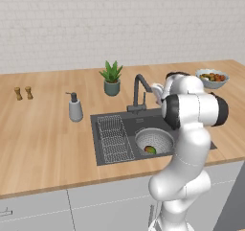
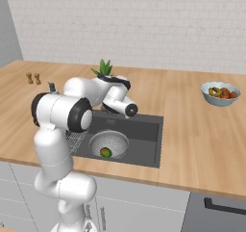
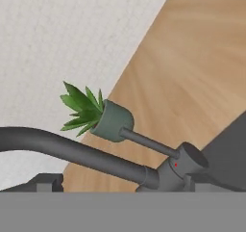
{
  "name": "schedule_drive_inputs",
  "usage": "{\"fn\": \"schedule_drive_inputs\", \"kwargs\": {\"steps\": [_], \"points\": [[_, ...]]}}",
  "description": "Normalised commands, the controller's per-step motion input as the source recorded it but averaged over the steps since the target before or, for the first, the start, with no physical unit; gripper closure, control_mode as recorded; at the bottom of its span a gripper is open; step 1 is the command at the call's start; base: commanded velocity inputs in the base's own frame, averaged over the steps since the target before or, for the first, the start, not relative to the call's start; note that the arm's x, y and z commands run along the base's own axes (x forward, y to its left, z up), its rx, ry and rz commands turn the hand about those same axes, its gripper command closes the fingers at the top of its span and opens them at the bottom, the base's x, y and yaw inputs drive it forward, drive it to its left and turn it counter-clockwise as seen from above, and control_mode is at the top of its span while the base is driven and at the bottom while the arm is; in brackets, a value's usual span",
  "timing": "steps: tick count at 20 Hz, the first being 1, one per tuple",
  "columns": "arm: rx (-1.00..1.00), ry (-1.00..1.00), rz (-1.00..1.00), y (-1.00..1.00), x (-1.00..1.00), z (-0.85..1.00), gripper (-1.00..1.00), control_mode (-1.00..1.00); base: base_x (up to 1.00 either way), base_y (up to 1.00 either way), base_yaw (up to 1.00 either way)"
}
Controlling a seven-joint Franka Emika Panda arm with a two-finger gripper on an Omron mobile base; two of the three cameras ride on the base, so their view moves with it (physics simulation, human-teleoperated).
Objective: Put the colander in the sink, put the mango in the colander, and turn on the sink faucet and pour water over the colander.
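The colander (image 1: 155, 140) stands in the middle of the dark sink (image 1: 98, 144), and the red-green mango (image 1: 150, 150) lies inside it. The right base view has the same colander (image 2: 109, 143) and mango (image 2: 105, 152) in the sink (image 2: 146, 135). My gripper (image 1: 153, 88) is up at the sink faucet (image 1: 139, 92), just right of its spout. In the hand view my gripper (image 3: 126, 184) is open, fingertips (image 3: 46, 182) wide apart. The faucet (image 3: 72, 151) runs across between them, and its side lever (image 3: 149, 144) points away.
A wire rack (image 1: 115, 139) fills the sink's left side. A soap dispenser (image 1: 75, 108) stands left of the sink, and a potted plant (image 1: 111, 79) behind the faucet. At the far right sits a fruit bowl (image 1: 212, 77). Two shakers (image 1: 23, 93) stand far left.
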Motion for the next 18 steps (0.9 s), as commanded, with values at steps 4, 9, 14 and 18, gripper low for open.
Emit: {"fn": "schedule_drive_inputs", "kwargs": {"steps": [4, 9, 14, 18], "points": [[0.03, 0.06, 0.0, 0.0, 0.27, -0.1, -1.0, -1.0, 0.0, 0.0, 0.0], [0.01, 0.01, 0.0, 0.03, 0.02, -0.14, -1.0, -1.0, 0.0, 0.0, 0.0], [0.0, 0.0, 0.0, 0.05, 0.0, -0.2, -1.0, -1.0, 0.0, 0.0, 0.0], [0.0, 0.0, 0.0, 0.07, 0.01, -0.19, -1.0, -1.0, 0.0, 0.0, 0.0]]}}
